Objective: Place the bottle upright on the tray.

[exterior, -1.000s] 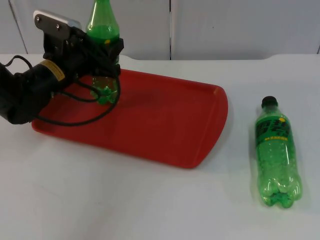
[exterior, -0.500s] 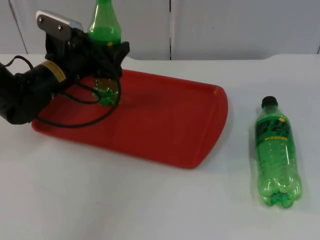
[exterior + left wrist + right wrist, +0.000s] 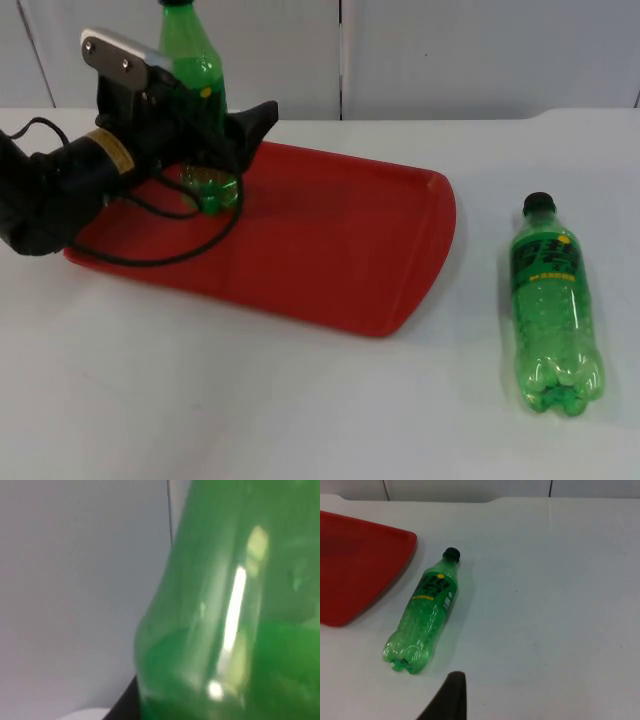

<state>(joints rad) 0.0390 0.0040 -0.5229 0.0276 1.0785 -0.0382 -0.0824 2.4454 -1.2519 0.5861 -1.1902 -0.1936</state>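
At the upper left of the top view, a green bottle stands upright with its base on the far-left part of the red tray, so by the look of it the placing itself is done for this one. What appears to be left is the letting go and the drawing away: the left gripper sits around the bottle's lower body, one black finger jutting out to the bottle's right, and the jaws look spread rather than pinching, though the arm hides the other finger. From the left wrist camera the same bottle looms very close as a green wall with bright glints, which fits it sitting right between the jaws.

At the right of the top view, a second green bottle with a black cap lies on its side on the white bench, well apart from the tray, cap toward the far wall. It is not yet stood on the tray. The right wrist camera looks down on this lying bottle, with the tray's corner near it; the right arm waits above, and its jaws are spread.
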